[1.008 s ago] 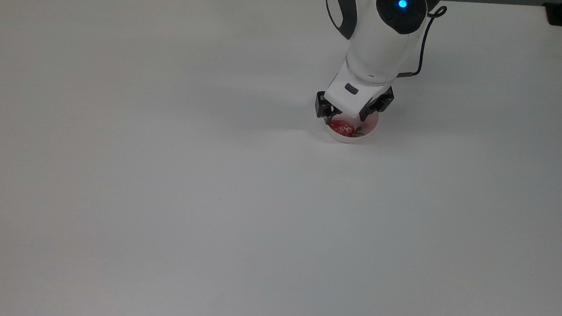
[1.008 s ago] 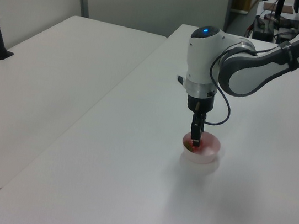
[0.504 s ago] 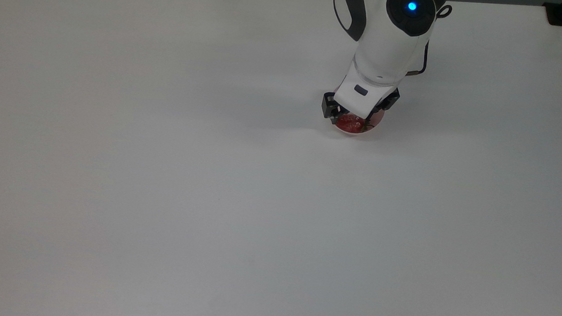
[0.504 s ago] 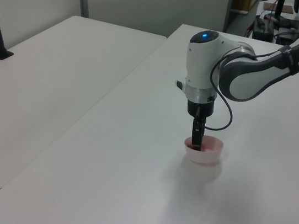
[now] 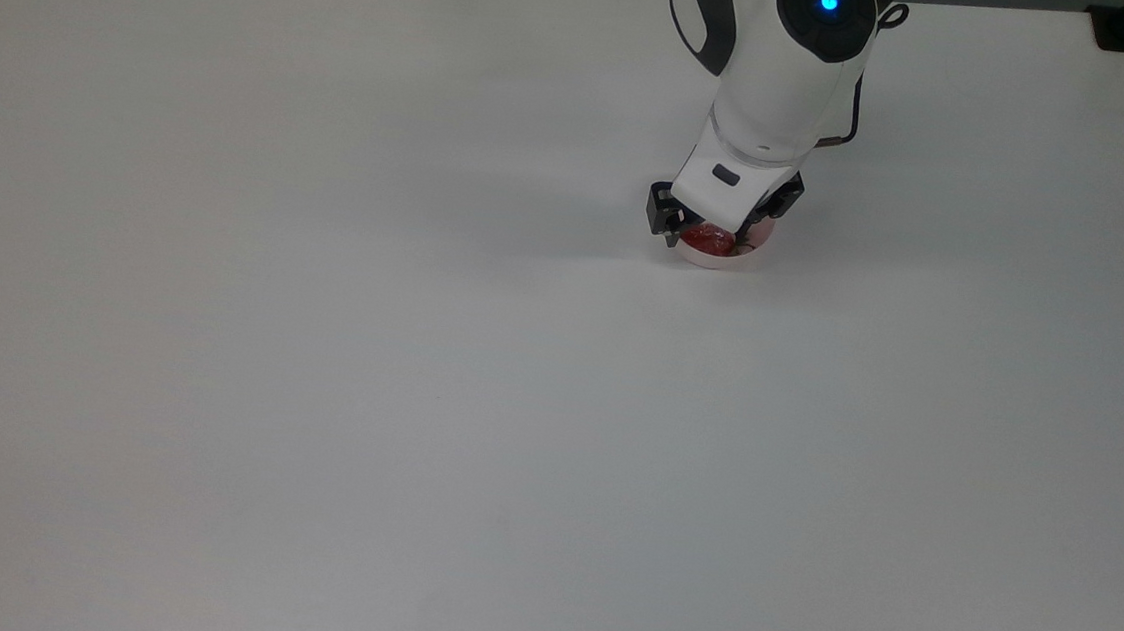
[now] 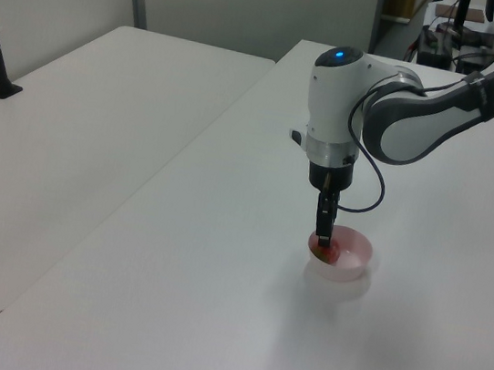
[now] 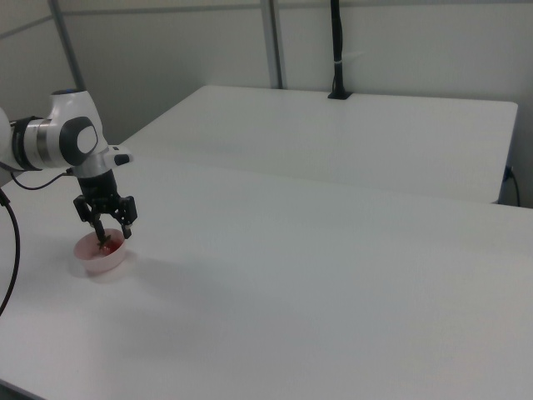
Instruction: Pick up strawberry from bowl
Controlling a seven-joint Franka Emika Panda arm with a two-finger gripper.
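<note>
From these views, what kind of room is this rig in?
Likely a robotics lab or office test space. Plain white tables pushed together, grey partition walls, a black pole clamped on the far table, and a robot arm working over a small pink bowl.

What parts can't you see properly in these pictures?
- Strawberry: in the top view the gripper covers its upper part; in the left view it is too small to make out past a red patch.
- Bowl: in the top view the arm hides its far rim.
- Grip: whether the fingers touch the strawberry cannot be told; the gripper body hides the fingertips in the top view.
- Arm base: cut off by the edge in the right view.
</note>
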